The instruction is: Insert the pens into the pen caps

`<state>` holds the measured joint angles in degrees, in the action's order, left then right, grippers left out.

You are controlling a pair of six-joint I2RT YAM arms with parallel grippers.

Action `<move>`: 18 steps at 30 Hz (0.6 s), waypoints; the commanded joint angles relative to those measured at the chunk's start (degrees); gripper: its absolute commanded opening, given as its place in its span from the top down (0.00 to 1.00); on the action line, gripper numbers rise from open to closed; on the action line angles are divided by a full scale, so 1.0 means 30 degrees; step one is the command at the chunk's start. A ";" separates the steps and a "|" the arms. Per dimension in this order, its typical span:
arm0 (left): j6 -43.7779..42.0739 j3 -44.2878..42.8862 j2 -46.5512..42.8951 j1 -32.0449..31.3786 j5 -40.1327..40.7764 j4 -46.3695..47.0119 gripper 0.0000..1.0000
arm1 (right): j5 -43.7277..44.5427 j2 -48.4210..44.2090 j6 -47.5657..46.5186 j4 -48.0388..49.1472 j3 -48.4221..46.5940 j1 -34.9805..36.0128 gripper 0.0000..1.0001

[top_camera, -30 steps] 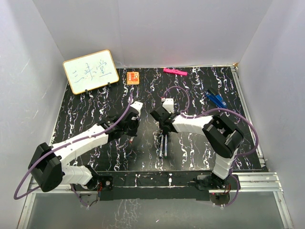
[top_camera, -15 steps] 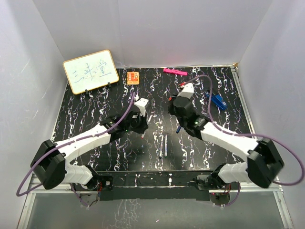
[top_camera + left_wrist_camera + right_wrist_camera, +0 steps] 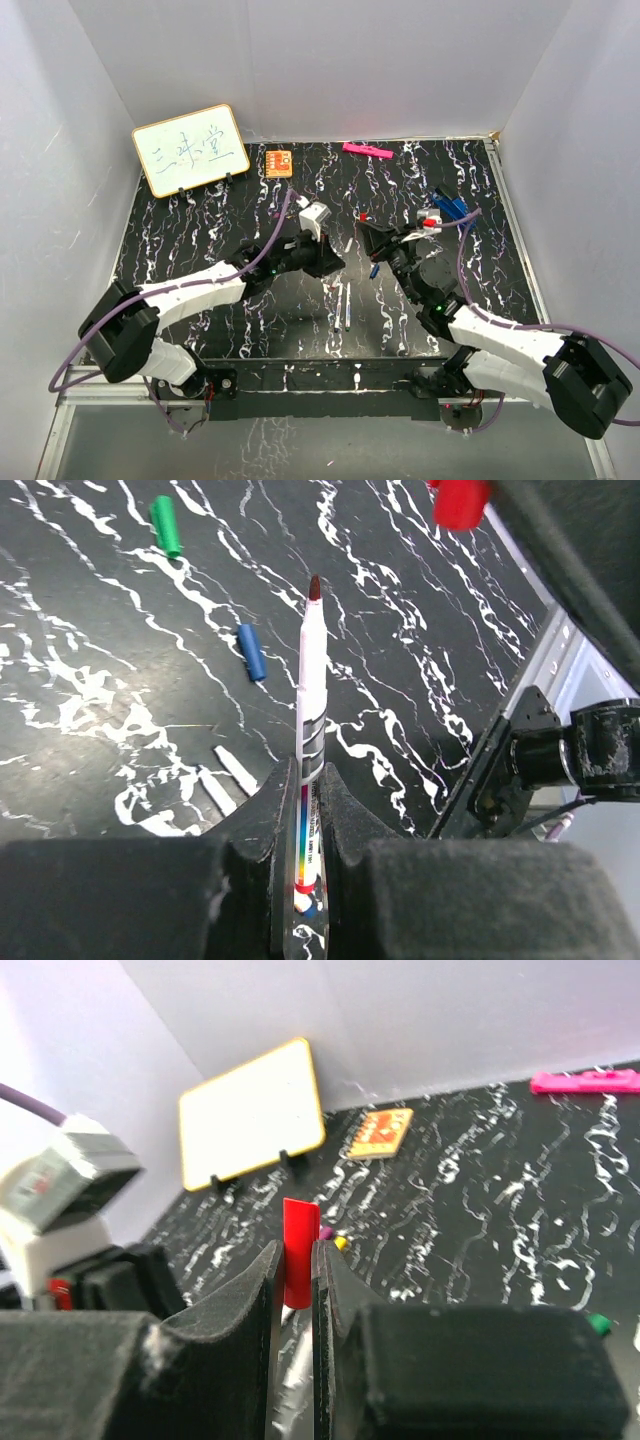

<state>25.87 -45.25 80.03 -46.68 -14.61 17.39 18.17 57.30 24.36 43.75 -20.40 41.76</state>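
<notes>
Swung inward, the left end effector grips a pen, the right end effector pinches a red cap; next, probably, align them.

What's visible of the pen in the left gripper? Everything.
The pen is thin, with a white plastic-looking barrel, a bare dark red tip, grey print midway, and a rainbow stripe and red ring at the rear. The left gripper is shut on its rear part, black fingers pressing both sides; nothing else touches it. It points straight out from the gripper, tip in the air above the black marbled table. A red cap shows beyond the tip, apart from it.
</notes>
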 commanded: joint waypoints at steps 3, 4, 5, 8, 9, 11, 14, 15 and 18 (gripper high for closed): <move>0.0400 -0.0783 0.0805 -0.0954 -0.1109 0.1886 1.00 | -0.0955 -0.0330 0.0749 0.6063 0.1417 -0.0054 1.00; 0.0401 -0.0807 0.0859 -0.1029 -0.1106 0.1928 1.00 | -0.0960 -0.0281 0.0881 0.6375 0.1557 -0.0052 1.00; 0.0423 -0.0781 0.0870 -0.1098 -0.1081 0.1974 1.00 | -0.0938 -0.0264 0.0963 0.6494 0.1608 -0.0057 1.00; 0.0557 -0.0540 0.0647 -0.1162 -0.1011 0.2448 1.00 | -0.0775 -0.0276 0.1120 0.6511 0.1694 -0.0048 1.00; 0.0589 -0.0458 0.0550 -0.1169 -0.0970 0.2577 1.00 | -0.0681 -0.0304 0.1136 0.6533 0.1754 -0.0053 1.00; 0.0605 -0.0325 0.0213 -0.1226 -0.0827 0.2798 1.00 | -0.0466 -0.0389 0.1188 0.6567 0.1892 -0.0042 1.00; 0.0657 0.0030 -0.0272 -0.1285 -0.0604 0.3391 1.00 | -0.0083 -0.0514 0.1292 0.6612 0.2068 -0.0035 1.00; 0.0704 0.0214 -0.0425 -0.1305 -0.0534 0.3735 1.00 | -0.0016 -0.0546 0.1333 0.6649 0.2119 -0.0033 1.00; 0.0886 0.0856 -0.1121 -0.1343 -0.0282 0.4785 1.00 | 0.0148 -0.0638 0.1450 0.6733 0.2206 -0.0044 1.00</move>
<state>27.99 -44.38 81.38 -50.22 -16.25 25.82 17.15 56.93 28.01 59.42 -15.07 41.76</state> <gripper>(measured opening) 0.059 0.128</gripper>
